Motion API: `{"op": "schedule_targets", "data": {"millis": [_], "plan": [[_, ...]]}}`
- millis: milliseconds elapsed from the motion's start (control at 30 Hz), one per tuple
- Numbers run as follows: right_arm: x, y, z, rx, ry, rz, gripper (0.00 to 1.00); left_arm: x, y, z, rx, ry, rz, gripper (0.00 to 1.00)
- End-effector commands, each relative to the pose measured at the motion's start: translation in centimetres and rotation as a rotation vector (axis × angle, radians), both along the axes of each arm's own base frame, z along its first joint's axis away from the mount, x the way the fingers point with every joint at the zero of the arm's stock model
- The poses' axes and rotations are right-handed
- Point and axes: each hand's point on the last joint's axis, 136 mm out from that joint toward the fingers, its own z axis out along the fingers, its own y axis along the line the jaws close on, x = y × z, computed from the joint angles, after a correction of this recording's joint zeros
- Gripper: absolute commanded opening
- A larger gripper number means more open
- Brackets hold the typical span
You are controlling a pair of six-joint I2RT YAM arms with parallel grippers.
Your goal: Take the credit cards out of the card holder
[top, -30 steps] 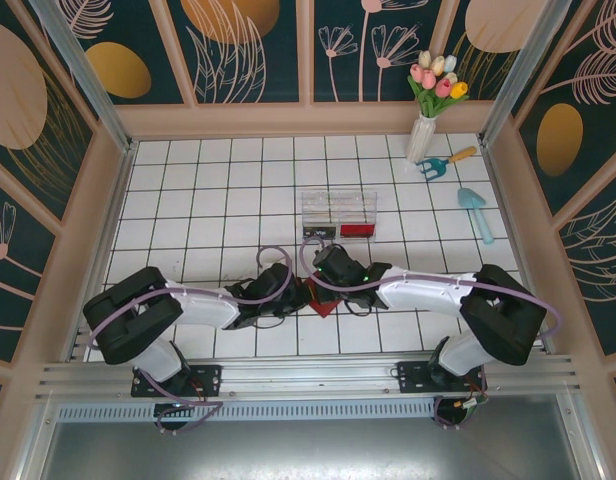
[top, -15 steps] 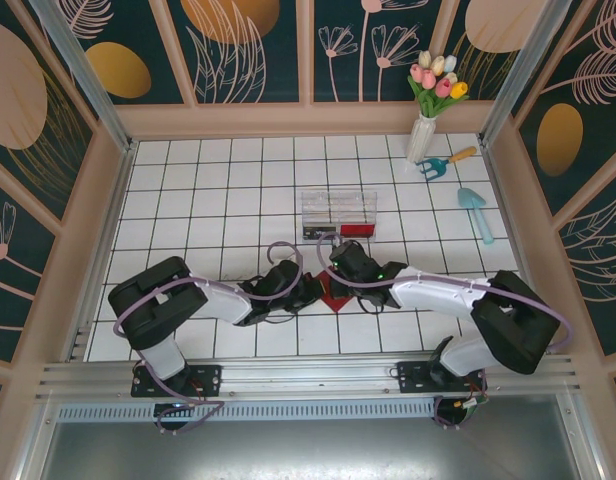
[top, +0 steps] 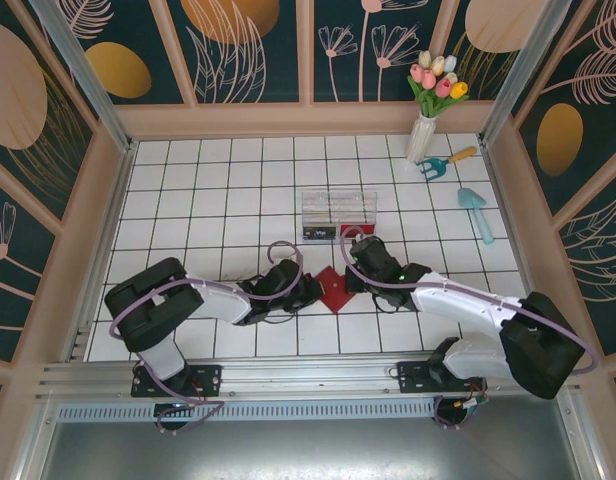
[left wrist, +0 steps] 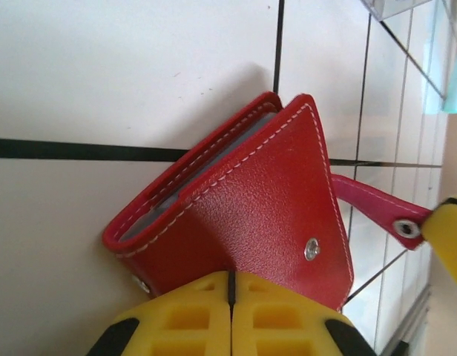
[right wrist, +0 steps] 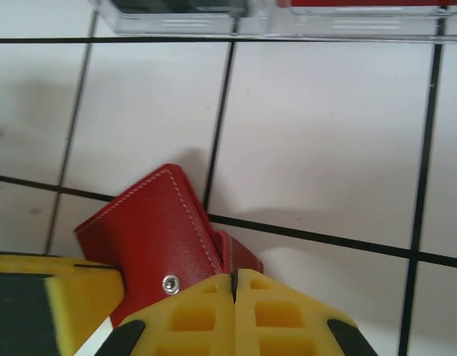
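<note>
Item: card holder (top: 334, 291), red leather. It lies on the white tiled table (top: 188, 200), near the middle and between the two grippers. Left gripper (top: 308, 293): pads pressed together on the holder's left edge, apparently nipping the cover. Right gripper (top: 357, 278): pads pressed together on the snap strap (left wrist: 366, 202). Condition: unsnapped, cover slightly agape, a grey-blue slit showing, no card out. Step in hand, by judgement: opening the holder. The next move calls for spreading the cover flat, then freeing one gripper to draw a card. Orientation: set as a diamond, long axis slanting from far left to near right, strap pointing right and far. Just beyond: clear box (top: 338, 214).
</note>
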Motion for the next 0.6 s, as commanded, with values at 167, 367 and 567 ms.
{"op": "schedule_targets", "data": {"millis": [167, 367, 567], "plan": [[-0.1, 3.9, 5.5, 0.216, -0.008, 0.084, 0.00, 1.8, 4.7, 7.7, 0.179, -0.224, 0.069, 0.61], [-0.4, 5.8, 9.0, 0.373, -0.013, 0.109, 0.00, 1.3, 7.1, 9.8, 0.152, -0.293, 0.120, 0.57], [-0.6, 5.8, 10.9, 0.416, -0.025, 0.102, 0.00, 0.5, 7.7, 8.4, 0.128, -0.276, 0.117, 0.54]]}}
